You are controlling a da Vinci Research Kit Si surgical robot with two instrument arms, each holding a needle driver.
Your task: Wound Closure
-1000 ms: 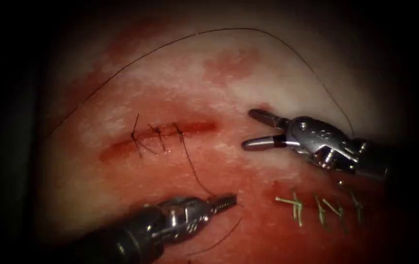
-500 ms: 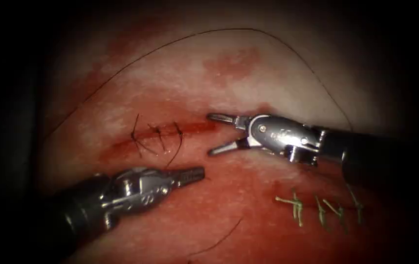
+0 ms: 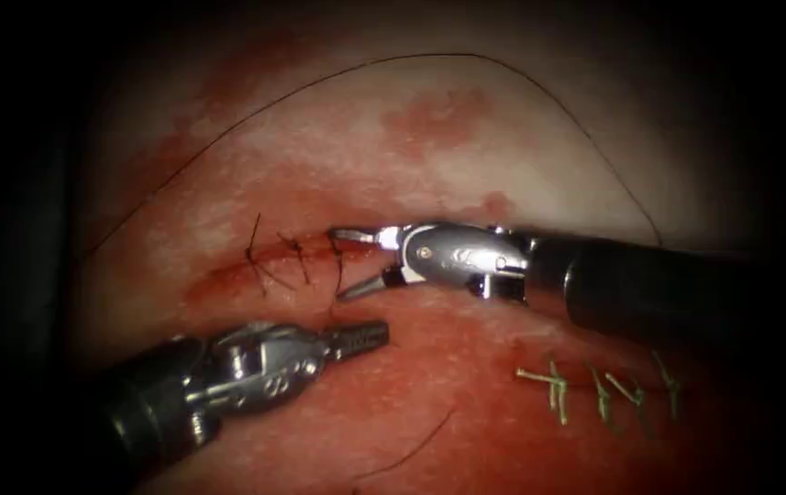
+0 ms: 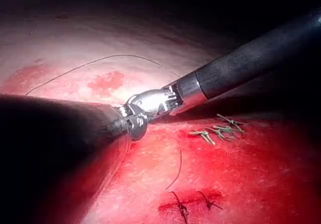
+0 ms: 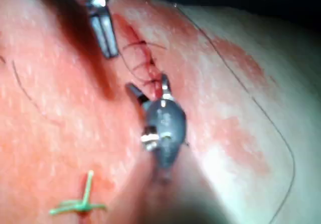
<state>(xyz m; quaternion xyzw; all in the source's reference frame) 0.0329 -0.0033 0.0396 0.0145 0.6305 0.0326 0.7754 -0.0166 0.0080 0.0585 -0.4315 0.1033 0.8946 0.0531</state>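
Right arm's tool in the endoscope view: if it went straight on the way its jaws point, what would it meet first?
Probably the thread of the rightmost stitch on the cut. The right tool, jaws open, points left with that strand between its tips. Depth is unclear, so it might pass above. The left tool holds the same thread lower down.

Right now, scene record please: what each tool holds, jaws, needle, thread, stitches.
left tool: jaws shut on the thread, below the cut
right tool: jaws open, holds nothing, straddling the rightmost stitch at the cut
needle: cannot be made out
thread: long dark strand arcs over the tissue above the cut
dark stitches: three across the cut
green stitches: row at lower right
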